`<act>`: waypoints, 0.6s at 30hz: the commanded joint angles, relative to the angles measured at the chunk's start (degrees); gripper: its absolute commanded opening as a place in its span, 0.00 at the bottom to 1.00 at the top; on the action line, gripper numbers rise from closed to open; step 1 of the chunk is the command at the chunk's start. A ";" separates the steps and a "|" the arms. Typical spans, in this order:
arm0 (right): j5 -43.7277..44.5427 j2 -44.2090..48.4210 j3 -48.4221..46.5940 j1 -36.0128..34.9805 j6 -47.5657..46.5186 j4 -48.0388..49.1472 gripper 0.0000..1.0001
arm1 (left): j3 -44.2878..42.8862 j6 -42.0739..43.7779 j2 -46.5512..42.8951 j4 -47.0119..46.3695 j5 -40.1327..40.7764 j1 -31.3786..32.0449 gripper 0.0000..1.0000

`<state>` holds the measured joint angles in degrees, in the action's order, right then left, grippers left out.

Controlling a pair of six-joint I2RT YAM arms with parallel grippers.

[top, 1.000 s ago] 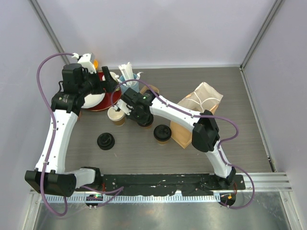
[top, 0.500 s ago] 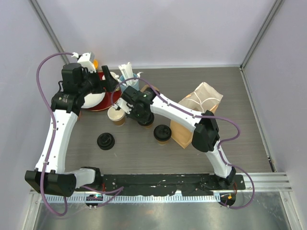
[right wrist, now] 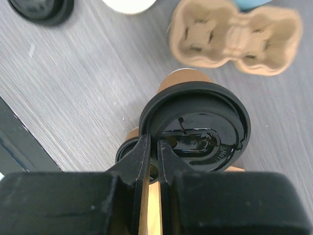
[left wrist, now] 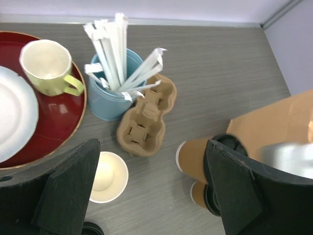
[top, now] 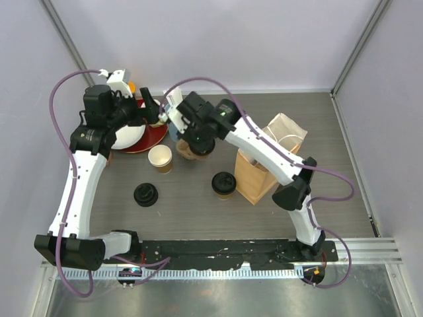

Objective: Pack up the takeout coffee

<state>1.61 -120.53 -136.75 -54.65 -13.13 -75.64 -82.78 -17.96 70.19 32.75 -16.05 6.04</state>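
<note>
The lidded cup (left wrist: 195, 157) hangs upright, lid (right wrist: 195, 122) up, its long axis near vertical. It is above the table (right wrist: 73, 73), beside the carrier (right wrist: 234, 36). The right gripper (right wrist: 152, 147) pinches the lid's rim. The left gripper (left wrist: 151, 161) is spread wide.
</note>
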 commanded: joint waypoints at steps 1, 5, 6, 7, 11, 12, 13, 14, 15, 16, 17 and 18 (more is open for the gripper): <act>0.59 10.47 -6.69 0.95 6.51 5.40 0.01 | -0.98 0.73 1.08 1.17 -5.74 0.72 0.91; 2.34 15.05 -6.16 2.53 10.48 8.04 0.01 | -1.94 1.51 2.14 1.26 -6.09 1.16 0.87; 2.78 15.93 -6.25 3.32 11.27 8.48 0.01 | -2.20 1.69 2.40 1.26 -6.36 1.77 0.87; 4.27 16.72 -6.25 3.85 11.89 9.18 0.01 | -2.64 1.87 3.10 1.26 -7.05 2.21 0.86; 8.49 21.46 -5.99 6.92 14.96 10.07 0.01 | -4.49 1.78 4.86 1.17 -8.38 5.89 0.83; 9.20 22.43 -5.73 7.62 15.32 10.16 0.01 | -4.75 1.78 5.13 1.17 -8.64 6.69 0.83; 10.07 23.31 -5.03 9.11 15.84 9.90 0.01 | -5.10 1.87 5.48 1.17 -9.34 7.57 0.82; 10.52 24.11 -4.58 9.91 16.28 9.81 0.01 | -5.89 1.96 6.18 1.09 -9.87 9.75 0.82; 10.70 25.94 -4.06 10.79 17.68 9.72 0.01 | -6.33 2.39 6.62 1.17 -10.31 11.08 0.82; 10.79 26.92 -3.18 12.36 18.30 8.93 0.01 | -6.86 2.49 6.97 1.26 -10.57 12.49 0.82; 12.27 27.88 -2.74 12.73 18.92 8.32 0.01 | -7.74 2.49 7.41 1.26 -11.19 15.55 0.83; 12.98 29.72 -2.30 13.08 19.97 7.62 0.01 | -8.18 2.05 8.54 1.26 -11.54 17.06 0.84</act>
<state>9.74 -96.40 -140.49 -43.72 1.91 -67.77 -86.78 -16.82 77.19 34.74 -23.77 17.15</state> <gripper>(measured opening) 0.129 0.827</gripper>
